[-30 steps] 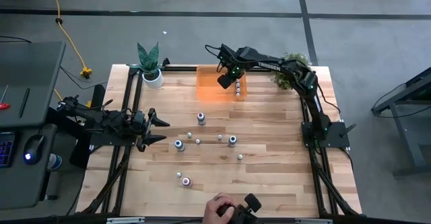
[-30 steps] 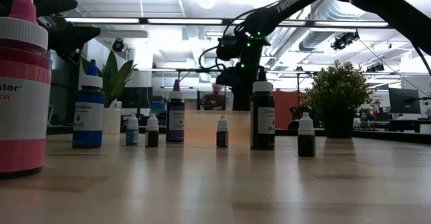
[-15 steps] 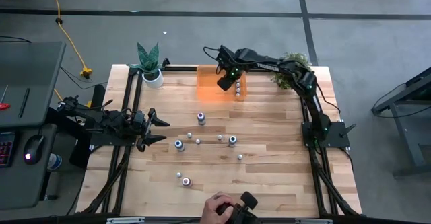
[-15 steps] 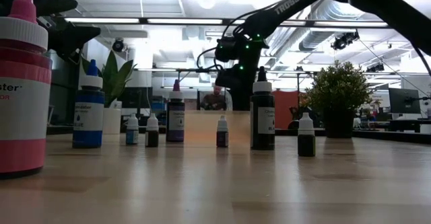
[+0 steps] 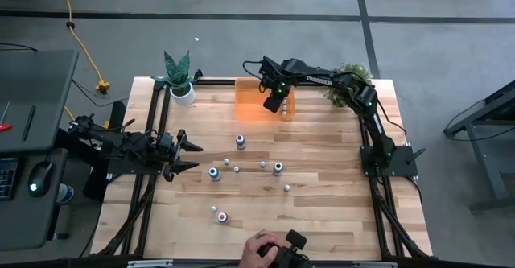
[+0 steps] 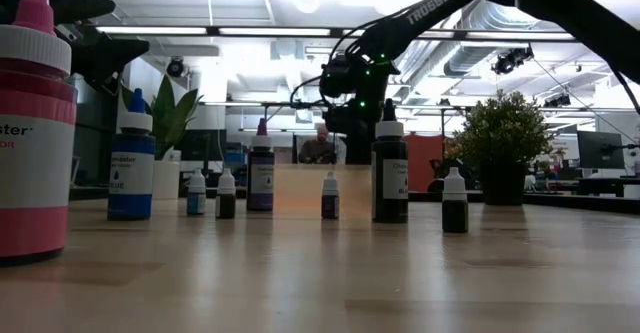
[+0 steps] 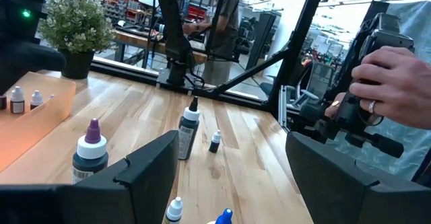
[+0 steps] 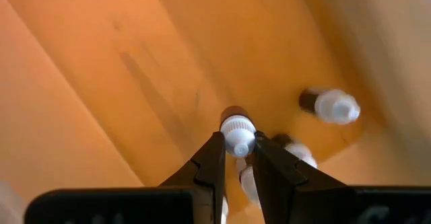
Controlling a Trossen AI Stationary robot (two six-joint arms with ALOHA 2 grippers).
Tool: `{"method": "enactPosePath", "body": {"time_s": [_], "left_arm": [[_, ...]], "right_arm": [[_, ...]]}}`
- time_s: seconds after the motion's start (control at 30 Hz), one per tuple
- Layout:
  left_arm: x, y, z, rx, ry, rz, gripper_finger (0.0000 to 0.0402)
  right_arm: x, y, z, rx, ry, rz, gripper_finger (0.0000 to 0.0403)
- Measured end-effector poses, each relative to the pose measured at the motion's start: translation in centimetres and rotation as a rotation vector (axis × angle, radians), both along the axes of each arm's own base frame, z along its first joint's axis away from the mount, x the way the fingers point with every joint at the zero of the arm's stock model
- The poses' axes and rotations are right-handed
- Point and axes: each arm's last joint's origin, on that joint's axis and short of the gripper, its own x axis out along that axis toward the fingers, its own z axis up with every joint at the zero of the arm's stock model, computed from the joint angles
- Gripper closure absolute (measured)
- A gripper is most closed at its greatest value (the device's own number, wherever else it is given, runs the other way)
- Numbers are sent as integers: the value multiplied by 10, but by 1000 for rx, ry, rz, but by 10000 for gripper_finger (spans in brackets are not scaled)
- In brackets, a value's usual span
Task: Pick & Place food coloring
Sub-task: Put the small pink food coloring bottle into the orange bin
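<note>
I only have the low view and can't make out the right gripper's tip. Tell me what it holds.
Observer: The right gripper is shut on a small white-capped bottle.
Operator: Say where it is.
Observer: Over the orange bin at the far edge of the table.
Operator: Now report the left arm.
Observer: The left gripper is open and empty at the table's left side.
</note>
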Motion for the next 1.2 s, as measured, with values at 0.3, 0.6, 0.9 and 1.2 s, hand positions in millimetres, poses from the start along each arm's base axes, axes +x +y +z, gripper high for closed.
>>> {"method": "enactPosePath", "body": {"time_s": [0.3, 0.6, 0.9, 1.2], "left_arm": [[0, 0, 0, 0, 0, 0, 130], [0, 0, 0, 0, 0, 0, 130], [0, 0, 0, 0, 0, 0, 130], [0, 0, 0, 0, 0, 0, 130]], "right_arm": [[-1, 1, -1, 12, 16, -1, 345], [-1, 1, -8, 37, 36, -1, 345], [-1, 1, -10, 40, 39, -1, 345], [1, 1, -15, 65, 23, -1, 345]]}}
